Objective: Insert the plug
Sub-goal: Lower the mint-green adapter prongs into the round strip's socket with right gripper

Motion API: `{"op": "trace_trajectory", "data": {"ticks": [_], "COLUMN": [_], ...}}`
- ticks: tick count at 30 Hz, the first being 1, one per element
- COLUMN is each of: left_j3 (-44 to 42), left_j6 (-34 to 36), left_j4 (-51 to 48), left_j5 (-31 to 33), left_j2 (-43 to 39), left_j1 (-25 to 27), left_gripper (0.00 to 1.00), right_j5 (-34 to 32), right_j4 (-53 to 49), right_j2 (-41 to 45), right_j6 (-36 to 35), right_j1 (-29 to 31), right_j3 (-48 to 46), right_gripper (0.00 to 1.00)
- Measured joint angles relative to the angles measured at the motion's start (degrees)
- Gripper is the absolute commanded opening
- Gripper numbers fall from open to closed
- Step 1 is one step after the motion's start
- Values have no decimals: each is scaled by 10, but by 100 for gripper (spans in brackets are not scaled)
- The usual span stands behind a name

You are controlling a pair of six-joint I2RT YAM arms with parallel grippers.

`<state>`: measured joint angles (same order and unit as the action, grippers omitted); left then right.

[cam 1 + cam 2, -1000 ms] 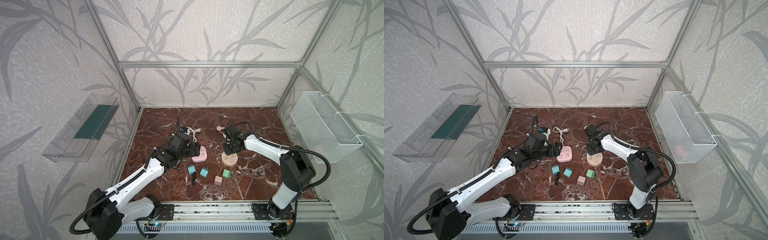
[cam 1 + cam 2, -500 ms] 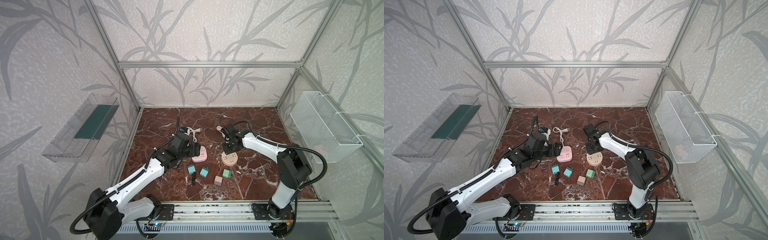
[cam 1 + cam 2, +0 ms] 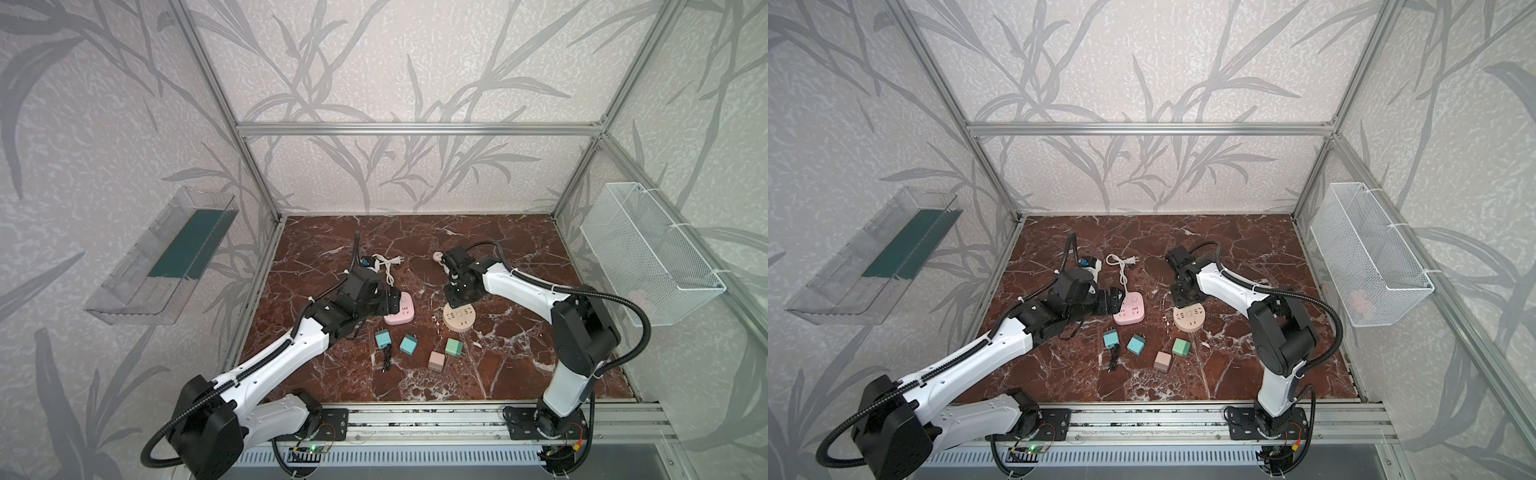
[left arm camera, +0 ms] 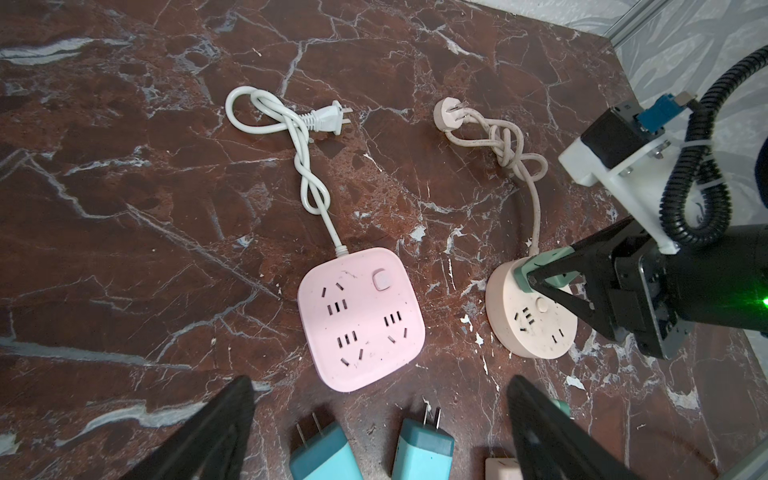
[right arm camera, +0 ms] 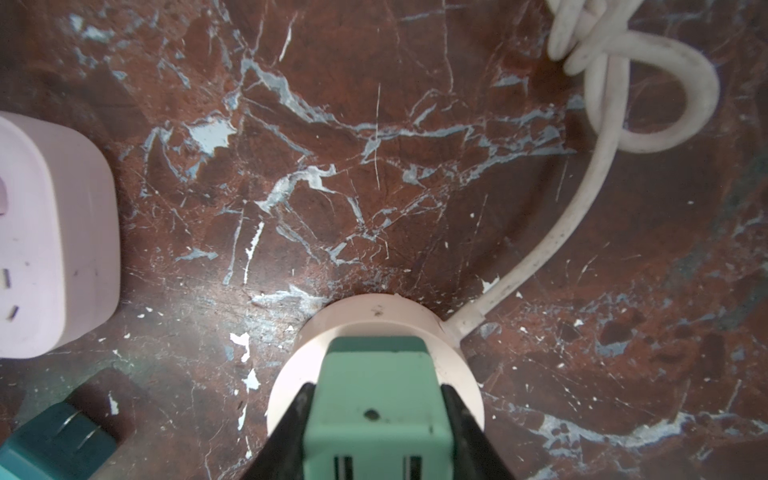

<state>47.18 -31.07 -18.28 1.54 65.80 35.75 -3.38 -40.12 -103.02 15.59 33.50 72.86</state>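
Now: two sockets; four loose plugs (image 3: pixel 408 344), a fifth gripped.
right gripper (image 5: pixel 376 392) clamped on green plug (image 5: pixel 374 365) over round socket (image 4: pixel 540 332), can't tell if seated; left gripper (image 4: pixel 380 384) wide apart, empty, by pink socket (image 4: pixel 361 318).

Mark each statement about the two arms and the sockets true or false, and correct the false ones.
1. The right end effector is shut on a green plug at the round socket. True.
2. The left end effector grips the pink socket. False: it is open and holds nothing, and the pink socket lies free on the table.
3. The white plug on the pink socket's cable sits in the round socket. False: it lies loose on the table.
4. Two teal plugs lie loose on the table. True.
5. The wire basket stands on the table. False: it hangs on the side wall.
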Motion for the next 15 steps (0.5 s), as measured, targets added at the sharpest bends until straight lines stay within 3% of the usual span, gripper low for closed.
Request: {"op": "trace_trajectory", "data": {"ticks": [15], "left_j3": [-3], "left_j6": [0], "left_j4": [10], "left_j5": [-2], "left_j2": [8], "left_j1": [0], "left_gripper": [93], "right_j5": [0], "right_j4": [27], "right_j2": [-7], "right_j6": [18], "right_j1": [2], "right_j3": [-23], "right_gripper": [0]}}
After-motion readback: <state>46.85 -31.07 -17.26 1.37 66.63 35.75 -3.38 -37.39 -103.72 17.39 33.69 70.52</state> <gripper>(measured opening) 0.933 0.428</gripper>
